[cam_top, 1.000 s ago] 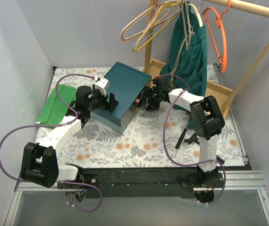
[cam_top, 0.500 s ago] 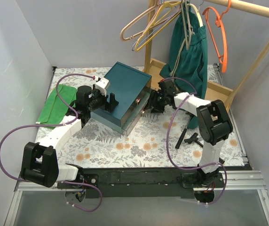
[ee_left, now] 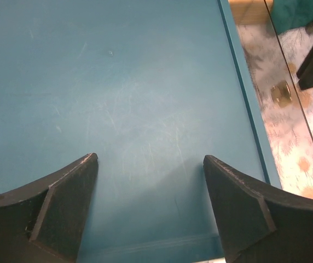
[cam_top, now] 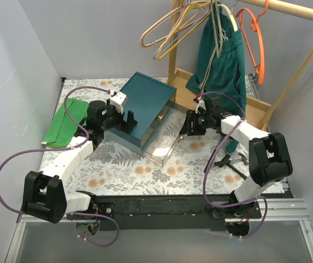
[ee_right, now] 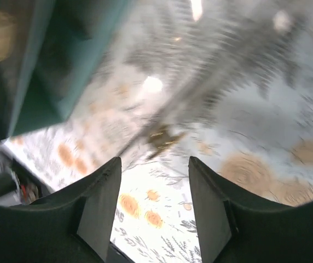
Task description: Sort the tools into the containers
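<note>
The dark teal box [cam_top: 145, 104] lies on the floral table; its lid fills the left wrist view [ee_left: 123, 82]. A clear drawer tray [cam_top: 164, 143] sticks out of its near right side; I see no tools in it. My left gripper [cam_top: 127, 118] rests open over the lid's left edge, its jaws [ee_left: 150, 159] wide apart with nothing between them. My right gripper [cam_top: 190, 127] is open just right of the tray; in its blurred wrist view [ee_right: 154, 161] a gold clasp [ee_right: 164, 137] lies beyond the tips. Black and grey metal tools [cam_top: 230, 160] lie at the right. No screwdrivers are in view.
A green cloth [cam_top: 66, 120] lies at the left. The wooden rack base [cam_top: 249, 104] stands behind the right arm, with a green garment [cam_top: 222, 60] and coloured hangers [cam_top: 173, 22] hanging above. Walls close both sides.
The clear drawer tray has slid out of the box toward the near right. My right gripper has drawn back to the right with it, and the right elbow has swung right, uncovering the black tools.
</note>
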`<state>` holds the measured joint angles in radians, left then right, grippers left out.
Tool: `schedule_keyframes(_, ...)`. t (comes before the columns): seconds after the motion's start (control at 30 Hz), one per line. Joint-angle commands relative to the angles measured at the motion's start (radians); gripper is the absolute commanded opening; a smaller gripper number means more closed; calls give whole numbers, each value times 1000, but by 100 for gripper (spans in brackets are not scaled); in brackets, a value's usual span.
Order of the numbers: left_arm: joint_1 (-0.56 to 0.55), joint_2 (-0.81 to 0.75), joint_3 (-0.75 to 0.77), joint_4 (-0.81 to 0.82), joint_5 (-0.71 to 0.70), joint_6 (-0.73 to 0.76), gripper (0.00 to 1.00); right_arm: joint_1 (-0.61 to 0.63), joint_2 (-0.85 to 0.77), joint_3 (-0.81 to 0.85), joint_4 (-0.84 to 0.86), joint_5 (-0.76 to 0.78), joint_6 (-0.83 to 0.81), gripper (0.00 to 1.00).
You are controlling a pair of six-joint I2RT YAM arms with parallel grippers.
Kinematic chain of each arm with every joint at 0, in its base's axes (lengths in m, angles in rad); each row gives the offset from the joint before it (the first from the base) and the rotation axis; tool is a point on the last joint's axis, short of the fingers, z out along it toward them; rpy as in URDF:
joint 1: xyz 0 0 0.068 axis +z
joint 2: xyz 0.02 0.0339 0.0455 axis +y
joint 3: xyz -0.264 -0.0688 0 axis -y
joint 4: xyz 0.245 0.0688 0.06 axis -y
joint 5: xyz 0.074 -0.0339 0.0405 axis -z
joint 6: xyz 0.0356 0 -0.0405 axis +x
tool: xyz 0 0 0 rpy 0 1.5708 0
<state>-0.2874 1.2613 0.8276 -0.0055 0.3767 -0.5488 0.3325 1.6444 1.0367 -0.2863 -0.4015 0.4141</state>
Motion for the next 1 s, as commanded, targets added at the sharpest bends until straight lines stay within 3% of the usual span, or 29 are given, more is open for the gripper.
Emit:
schedule_keyframes(0.0, -2, -80, 76, -103, 28, -2, 80, 43, -144, 89, 11, -230, -282, 63)
schedule_keyframes(0.1, -2, -126, 125, -125, 73, -26, 83, 57, -219, 114, -120, -279, -536, 64)
schedule_keyframes(0.17, -2, -186, 134, -128, 100, -69, 83, 59, -260, 115, -320, -277, -800, 64)
schedule_keyframes(0.23, -2, -253, 120, -122, 151, -89, 84, 60, -333, 86, -515, -196, -953, 64)
schedule_keyframes(0.27, -1, -278, 111, -113, 157, -102, 85, 59, -362, 65, -574, -159, -1110, 64)
schedule_keyframes(0.33, 2, -313, 82, -106, 191, -97, 86, 57, -455, -33, -626, -21, -1187, 65)
schedule_keyframes(0.4, 22, -350, 67, -111, 205, -76, 87, 11, -574, -107, -645, 18, -1279, 65)
schedule_keyframes(0.6, 83, -359, 45, -159, 277, -60, 87, -95, -794, -326, -577, 85, -1364, 68)
schedule_keyframes(0.77, 201, -315, 35, -204, 324, -85, 86, -257, -759, -363, -550, 35, -1410, 67)
schedule_keyframes(0.97, 226, -238, 65, -274, 304, -8, 86, -386, -706, -391, -490, -11, -1487, 67)
